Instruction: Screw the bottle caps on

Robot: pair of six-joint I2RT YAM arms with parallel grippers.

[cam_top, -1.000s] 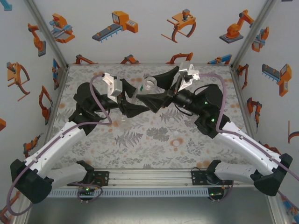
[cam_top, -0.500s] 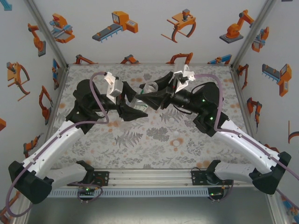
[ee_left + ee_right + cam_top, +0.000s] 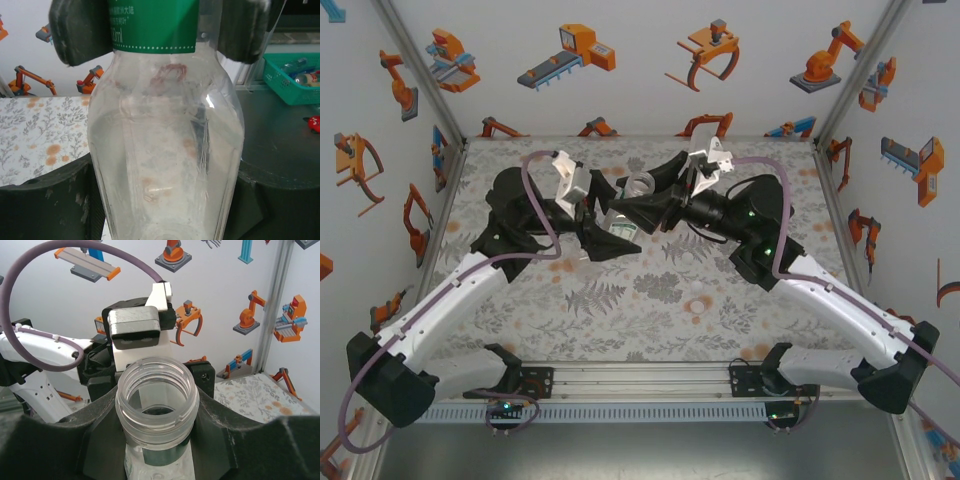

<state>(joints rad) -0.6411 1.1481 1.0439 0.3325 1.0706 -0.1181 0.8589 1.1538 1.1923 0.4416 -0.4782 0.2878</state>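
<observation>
One clear bottle (image 3: 638, 190) with a green label (image 3: 152, 25) hangs in the air over the back middle of the table, between both arms. Its open, threaded mouth (image 3: 156, 390) has no cap on it. My right gripper (image 3: 157, 427) is shut on the neck just under the mouth. My left gripper (image 3: 165, 215) straddles the bottle's lower body (image 3: 165, 150). Its jaws are slightly apart, and a thin light gap shows beside the left finger (image 3: 45, 205). A small pale round spot (image 3: 698, 288) on the cloth may be a bottle cap; it is too small to tell.
The floral tablecloth (image 3: 620, 310) covers the table between walls printed with orange robots. Both forearms cross the middle of the table toward the back. A green basket (image 3: 295, 75) with odds and ends stands beyond the table in the left wrist view.
The right gripper came in from the right and closed on the bottle's neck. The left jaws have since eased apart round the bottle's body. The bottle sits at about the same height.
</observation>
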